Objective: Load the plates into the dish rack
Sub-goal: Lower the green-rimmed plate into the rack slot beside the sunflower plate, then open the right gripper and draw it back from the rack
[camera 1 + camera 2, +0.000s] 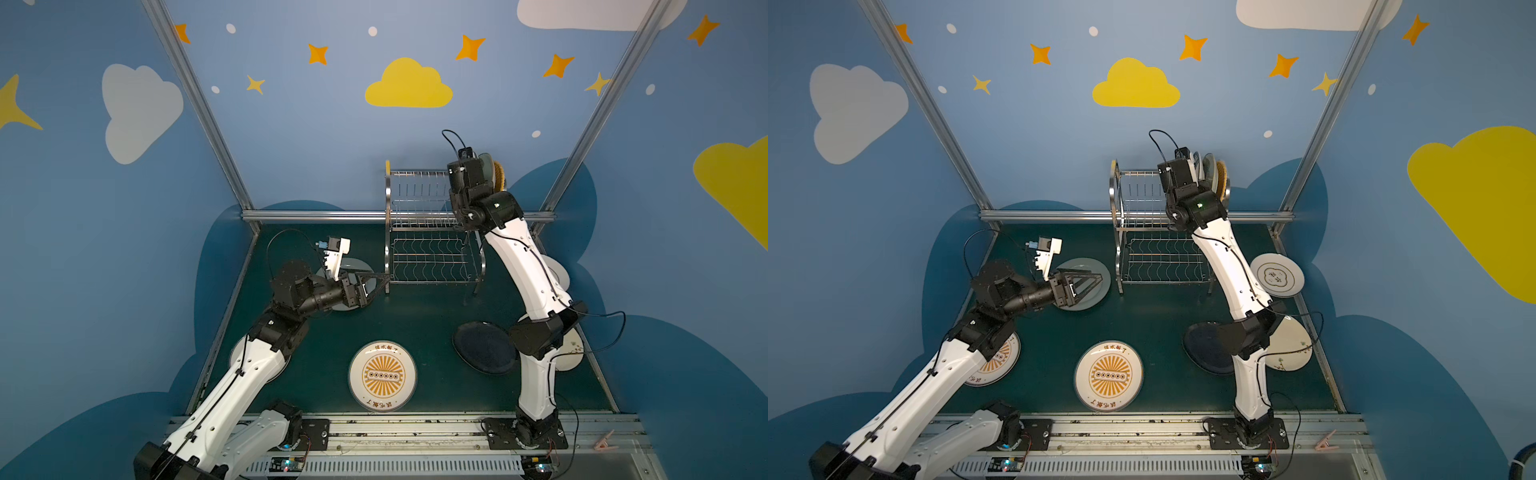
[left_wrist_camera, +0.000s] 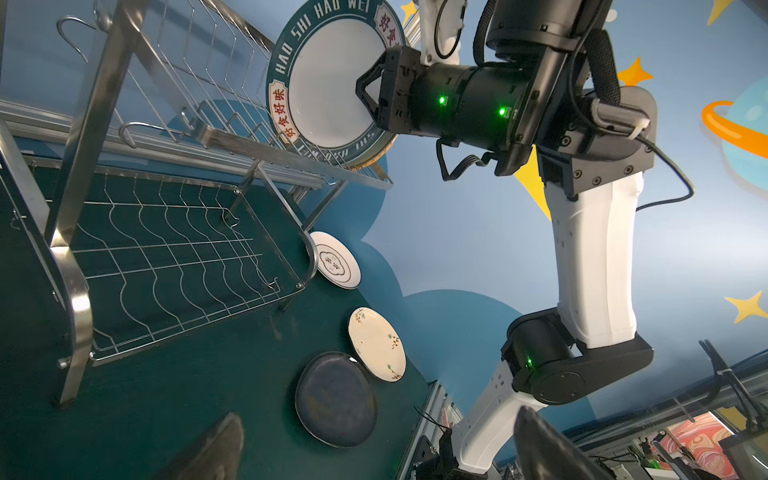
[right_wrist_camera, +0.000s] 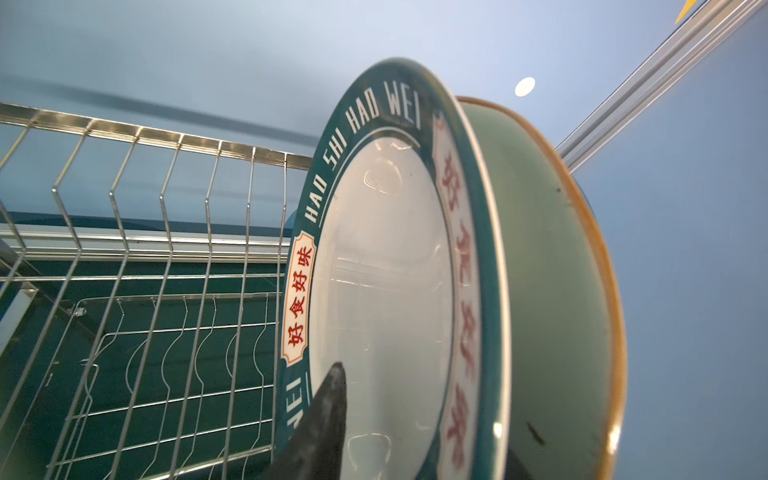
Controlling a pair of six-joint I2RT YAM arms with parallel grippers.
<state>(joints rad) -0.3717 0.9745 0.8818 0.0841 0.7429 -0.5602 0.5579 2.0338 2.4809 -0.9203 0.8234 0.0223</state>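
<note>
The dish rack [image 1: 428,232] [image 2: 166,249] stands at the back. On its upper tier a lettered dark-rimmed plate [image 2: 328,83] [image 3: 382,270] stands on edge beside a grey-green plate [image 3: 552,291] and an orange woven one [image 1: 1223,178]. My right gripper [image 3: 424,415] [image 2: 365,97] straddles the lettered plate's rim, its jaws standing apart, one finger before the face and one behind. My left gripper [image 1: 1092,282] [image 2: 380,436] hangs wide open and empty over a grey plate [image 1: 1096,299] lying left of the rack.
Flat on the green table lie a sunburst plate [image 1: 382,376], another under the left arm [image 1: 1000,361], a black plate [image 2: 336,399], a floral plate [image 2: 378,345] and a white ringed plate [image 1: 1277,275]. Metal frame posts and blue walls close in the table.
</note>
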